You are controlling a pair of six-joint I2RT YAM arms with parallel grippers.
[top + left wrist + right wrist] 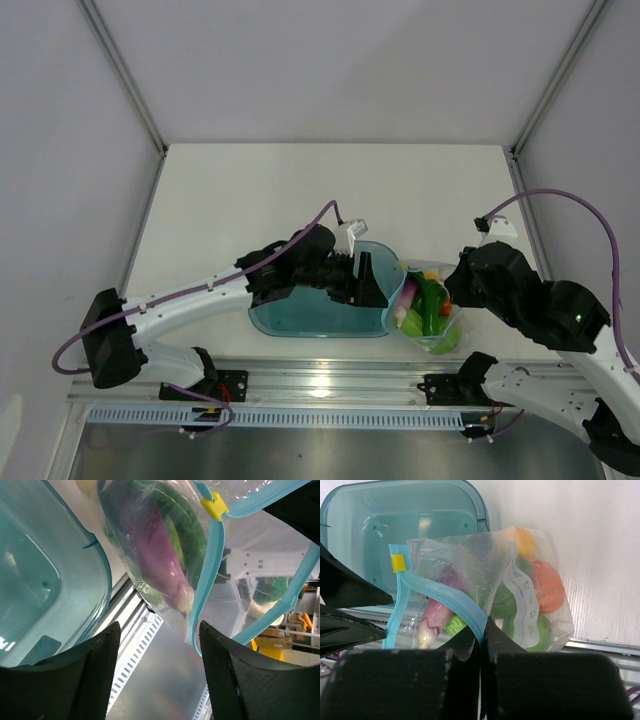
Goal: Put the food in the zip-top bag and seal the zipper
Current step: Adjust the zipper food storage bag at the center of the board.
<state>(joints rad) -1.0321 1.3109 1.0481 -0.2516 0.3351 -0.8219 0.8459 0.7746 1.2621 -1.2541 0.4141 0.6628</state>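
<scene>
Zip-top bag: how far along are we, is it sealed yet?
Done: the food sits inside the zip-top bag. In hand: right gripper pinches the zipper strip; left gripper is open around it, below the yellow slider. Remaining: the strips gape apart, so sealing.

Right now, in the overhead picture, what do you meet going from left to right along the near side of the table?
Left arm → blue tub → zip-top bag holding the toy food → right arm. The left arm reaches over the tub.
</scene>
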